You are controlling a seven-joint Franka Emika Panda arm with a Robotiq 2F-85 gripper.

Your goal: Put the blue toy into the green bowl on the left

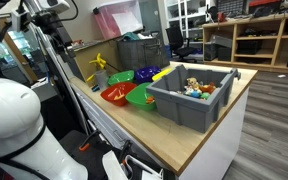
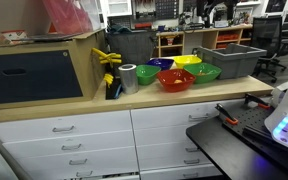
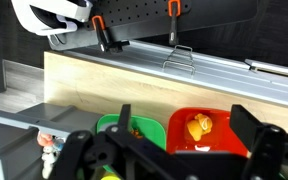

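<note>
Gripper, spread and empty, is held high over the red bowl, presumably so the green bowl can be sighted.

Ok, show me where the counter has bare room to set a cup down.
Bare wood lies at the corner of the countertop in front of the grey bin, and in the narrow strip along the front edge before the red bowl. Between the bin and the yellow object the other bowls sit packed close; no room there.
</note>
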